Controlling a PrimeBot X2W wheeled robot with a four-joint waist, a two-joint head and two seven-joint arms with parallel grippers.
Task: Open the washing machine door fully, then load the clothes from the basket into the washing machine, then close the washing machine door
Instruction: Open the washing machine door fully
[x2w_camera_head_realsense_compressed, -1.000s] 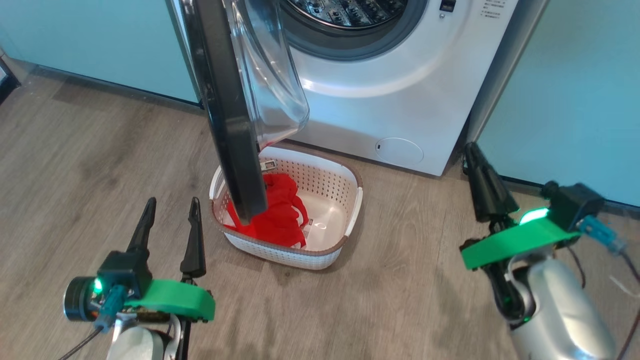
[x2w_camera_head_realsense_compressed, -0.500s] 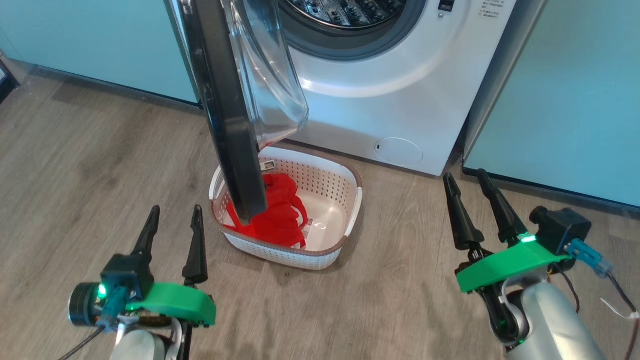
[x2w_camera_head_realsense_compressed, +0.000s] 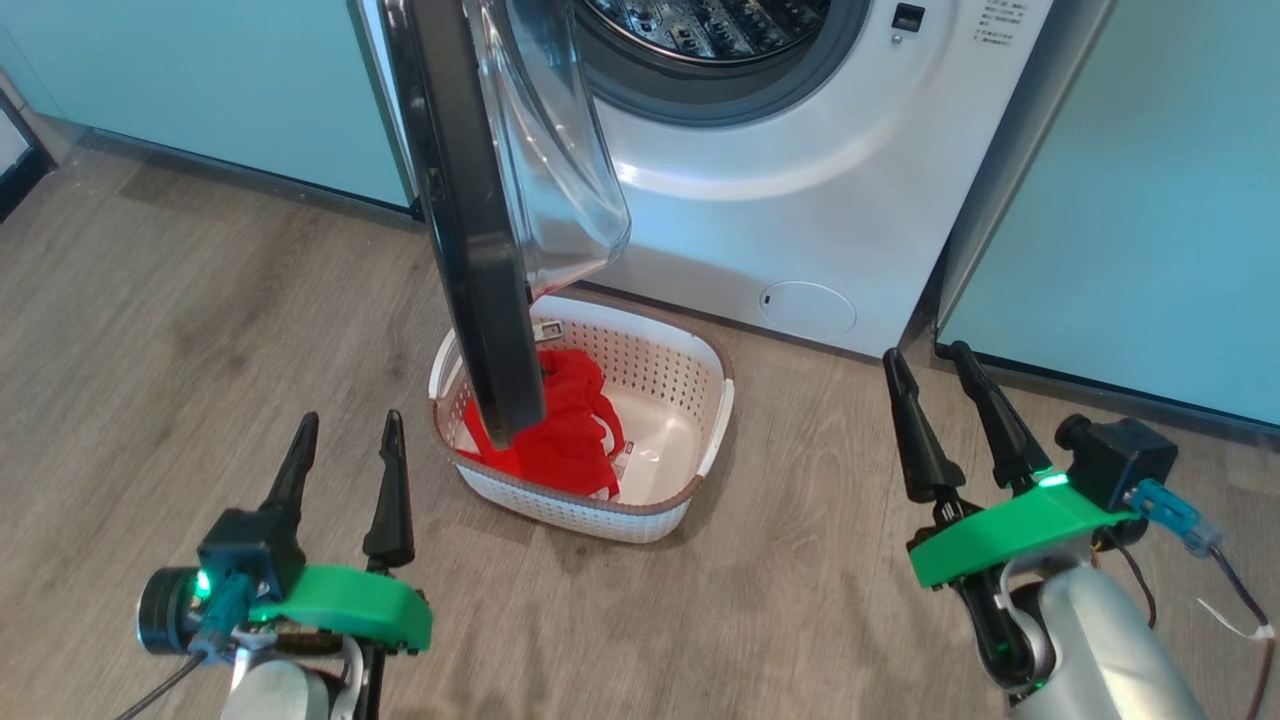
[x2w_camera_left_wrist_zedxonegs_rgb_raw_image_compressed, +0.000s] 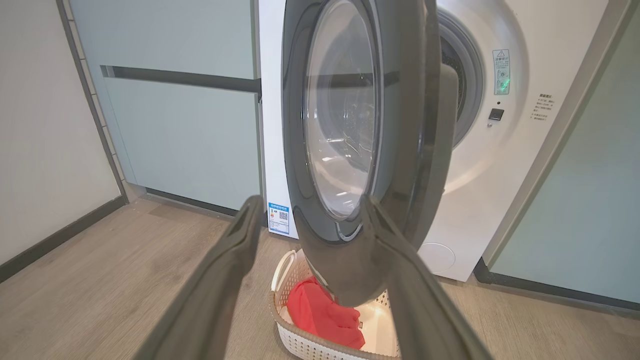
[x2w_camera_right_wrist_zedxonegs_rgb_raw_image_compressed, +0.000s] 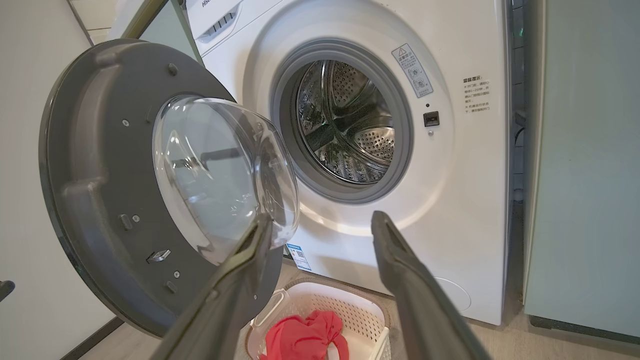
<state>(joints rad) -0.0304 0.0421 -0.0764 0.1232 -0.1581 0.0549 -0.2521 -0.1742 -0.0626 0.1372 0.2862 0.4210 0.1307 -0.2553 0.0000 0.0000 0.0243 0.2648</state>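
Since a second ago the right gripper (x2w_camera_head_realsense_compressed: 925, 352) has barely moved from its place but has parted its fingers. It now stands spread and empty on the near right.

Largest in the scene is the washing machine (x2w_camera_head_realsense_compressed: 800, 200) at the far middle, its drum (x2w_camera_right_wrist_zedxonegs_rgb_raw_image_compressed: 350, 125) open to view with nothing in it. Its door (x2w_camera_head_realsense_compressed: 470, 250) stands out at about a right angle to the front, hinged on the left, its lower rim hanging above the left part of the basket (x2w_camera_head_realsense_compressed: 590, 510). The basket sits on the floor (x2w_camera_head_realsense_compressed: 200, 300) just in front of the machine, with the clothes (x2w_camera_head_realsense_compressed: 570, 430) heaped in its left half, partly behind the door rim. The left gripper (x2w_camera_head_realsense_compressed: 348, 420) is on the near left, spread wide and holding nothing.

The door looks only half open, so swinging it fully comes first. The right gripper is on the inner side, so it could press the inner rim leftward, low and steady, avoiding the glass dome. Reaching for the clothes should wait until the door no longer overhangs the basket.
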